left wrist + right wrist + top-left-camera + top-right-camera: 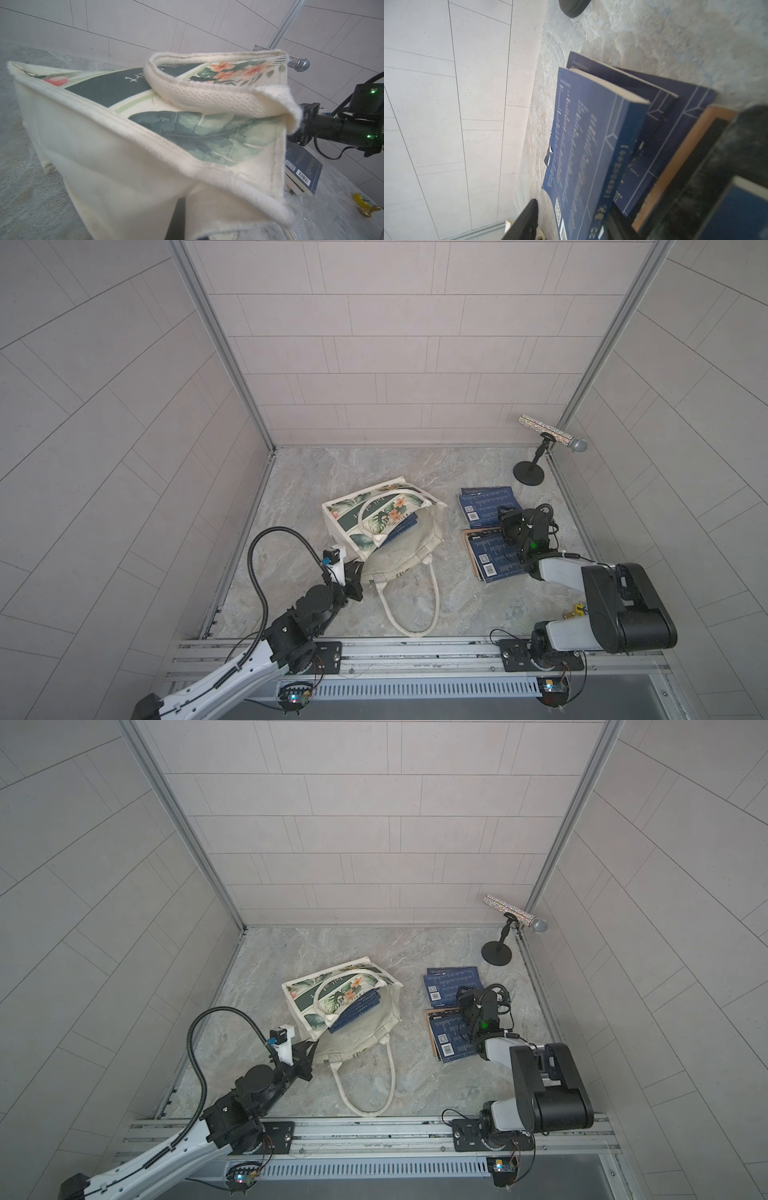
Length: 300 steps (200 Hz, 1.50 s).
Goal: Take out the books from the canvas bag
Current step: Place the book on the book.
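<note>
Left gripper (358, 572) tight on canvas bag (399, 560); right gripper (510, 531), seemingly spread, over books (494, 562)

"full of" on canvas bag (353, 516), print on books (581, 145) unreadable

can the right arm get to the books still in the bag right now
Probably yes. The canvas bag lies on its side, its mouth gaping toward the right gripper, with the books inside showing. The left gripper pinches its near edge. The printed flap sags over them, so the entry looks low.
</note>
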### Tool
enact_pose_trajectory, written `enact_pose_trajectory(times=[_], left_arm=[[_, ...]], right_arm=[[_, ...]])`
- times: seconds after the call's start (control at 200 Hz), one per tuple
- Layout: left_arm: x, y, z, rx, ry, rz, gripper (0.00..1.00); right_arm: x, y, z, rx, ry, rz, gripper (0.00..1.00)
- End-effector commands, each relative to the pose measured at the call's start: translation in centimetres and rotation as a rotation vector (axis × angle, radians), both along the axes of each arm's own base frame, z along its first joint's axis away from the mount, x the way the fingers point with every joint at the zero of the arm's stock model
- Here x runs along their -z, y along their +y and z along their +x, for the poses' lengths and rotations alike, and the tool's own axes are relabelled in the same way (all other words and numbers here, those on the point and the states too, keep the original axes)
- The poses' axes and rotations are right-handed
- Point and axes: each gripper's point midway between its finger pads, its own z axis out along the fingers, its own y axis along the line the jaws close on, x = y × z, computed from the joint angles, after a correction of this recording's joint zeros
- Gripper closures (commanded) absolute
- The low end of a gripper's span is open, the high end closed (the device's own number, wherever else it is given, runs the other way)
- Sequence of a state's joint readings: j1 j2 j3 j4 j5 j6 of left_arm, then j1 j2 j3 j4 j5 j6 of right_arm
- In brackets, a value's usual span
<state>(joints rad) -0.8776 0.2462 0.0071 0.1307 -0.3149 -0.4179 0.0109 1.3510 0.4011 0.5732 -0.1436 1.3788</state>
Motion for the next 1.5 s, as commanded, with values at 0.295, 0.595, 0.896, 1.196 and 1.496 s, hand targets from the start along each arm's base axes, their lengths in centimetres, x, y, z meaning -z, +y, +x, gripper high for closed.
enact_pose_trajectory(times=[0.295, 0.595, 0.896, 1.196, 1.496], left_arm=[[-2.1, 0.1, 0.2, -0.011, -0.044, -0.034, 1.00], [-2.3, -0.1, 0.2, -0.003, -0.050, -0.044, 1.00], [-2.7, -0.3, -0.2, 0.023, -0.071, -0.063, 1.00], [-3.1, -0.5, -0.6, 0.055, -0.101, -0.081, 1.00], [-3.1, -0.8, -0.8, 0.076, -0.102, -0.078, 1.00]], right_arm=[[-0.8, -0.3, -3.2, -0.007, 0.114, -0.033, 0.03], [-6.8, 3.1, -6.3, -0.172, 0.046, -0.290, 0.03], [-9.3, 12.7, -11.4, -0.368, -0.127, -0.357, 0.10], [-8.8, 23.0, -14.3, -0.580, -0.193, -0.405, 0.17], [-6.9, 32.8, -12.6, -0.737, -0.165, -0.382, 0.18]])
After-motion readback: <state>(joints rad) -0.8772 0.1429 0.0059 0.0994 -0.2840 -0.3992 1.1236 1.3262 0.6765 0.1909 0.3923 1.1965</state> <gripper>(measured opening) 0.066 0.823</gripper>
